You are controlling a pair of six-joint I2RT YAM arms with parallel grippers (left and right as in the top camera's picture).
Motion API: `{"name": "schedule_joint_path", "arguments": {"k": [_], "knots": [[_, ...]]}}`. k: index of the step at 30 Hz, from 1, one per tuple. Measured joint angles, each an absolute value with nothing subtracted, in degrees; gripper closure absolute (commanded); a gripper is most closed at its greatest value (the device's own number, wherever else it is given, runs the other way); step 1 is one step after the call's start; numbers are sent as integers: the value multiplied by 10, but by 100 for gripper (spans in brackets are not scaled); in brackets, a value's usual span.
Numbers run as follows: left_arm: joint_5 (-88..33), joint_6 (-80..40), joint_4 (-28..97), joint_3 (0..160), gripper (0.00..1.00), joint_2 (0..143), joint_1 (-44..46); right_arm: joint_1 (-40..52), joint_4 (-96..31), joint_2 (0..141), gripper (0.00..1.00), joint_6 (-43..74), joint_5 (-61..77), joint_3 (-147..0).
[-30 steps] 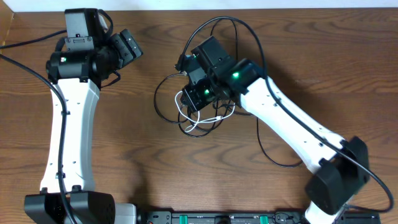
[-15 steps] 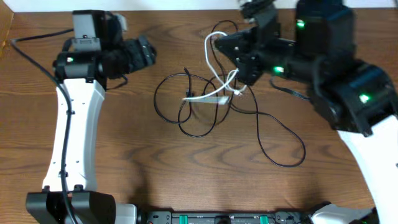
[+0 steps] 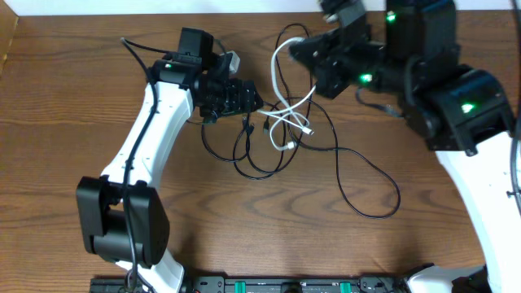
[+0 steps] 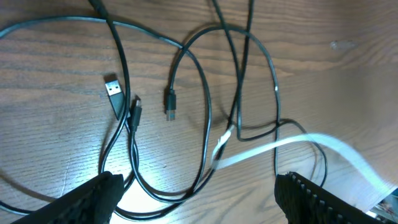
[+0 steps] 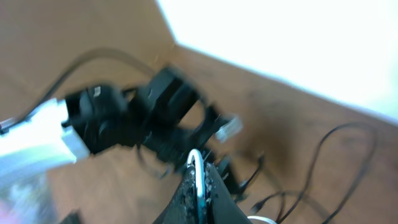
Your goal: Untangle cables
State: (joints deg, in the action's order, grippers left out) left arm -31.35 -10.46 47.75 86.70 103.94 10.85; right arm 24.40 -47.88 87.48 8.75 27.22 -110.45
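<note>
Black cable point(image 3: 368, 216) is laid in loops mid-desk point(image 3: 65, 179). White cable point(image 3: 272, 73) is draped over it and held raised, pinched in the closed right fingers point(image 5: 183, 199). Left fingers point(image 4: 93, 196) are spread wide and empty over the loops.

Main risk: a further pull cinches the crossings and drags the black cable along. Minor risk: USB plug point(image 4: 112, 86) gets snagged in 1 loop.

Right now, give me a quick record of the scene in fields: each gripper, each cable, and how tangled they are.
left gripper: open, holding nothing, above the cables
right gripper: shut on the white cable, raised over the table's far side
white cable: one part lifted, the rest trailing down onto the black loops
black cable: in loose loops on the table
USB plug: lying free on the wood
tangle: white and black cross mid-table, not yet apart
</note>
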Motion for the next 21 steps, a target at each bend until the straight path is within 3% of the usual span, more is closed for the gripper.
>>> {"name": "schedule_joint_path", "arguments": {"k": [13,21], "knots": [[-312,-104,471,867,17,1045,107,15,-333,817,99,132,189,-1156],[-311,-104,470,867,17,1045,107,-83,-236,891,99,136,123,-1158]]}}
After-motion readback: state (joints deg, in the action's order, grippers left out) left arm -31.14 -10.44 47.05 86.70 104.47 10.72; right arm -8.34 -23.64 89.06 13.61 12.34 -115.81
